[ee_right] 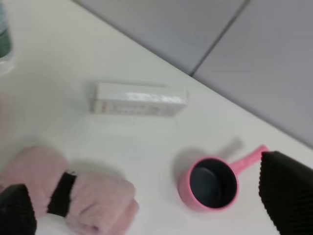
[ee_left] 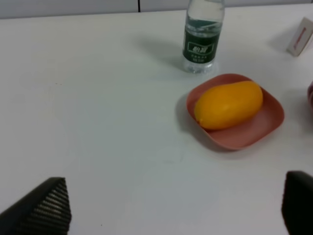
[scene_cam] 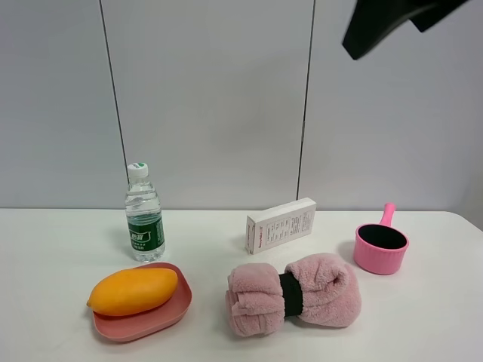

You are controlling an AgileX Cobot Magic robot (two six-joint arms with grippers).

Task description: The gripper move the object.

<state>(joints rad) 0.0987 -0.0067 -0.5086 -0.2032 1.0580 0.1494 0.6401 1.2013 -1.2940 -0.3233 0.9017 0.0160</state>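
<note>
Mango (scene_cam: 133, 291) lies on the pink plate (scene_cam: 167, 317) in the high view, with the water bottle (scene_cam: 143, 215) just behind the plate and the towel roll (scene_cam: 294, 294) beside it. We see only a dark piece of arm (scene_cam: 392, 23) high above, well apart from the plate.

From the left wrist we find the left gripper (ee_left: 176, 208) spread wide, empty and short of the plate. We judge a careless approach could tip the bottle or drag the plate; the smooth, rounded mango could slip from the fingers.

From the right wrist we find the right gripper (ee_right: 151, 205) also parted, empty, over the pink pot (ee_right: 210, 183) and white box (ee_right: 141, 99), far from the plate.
</note>
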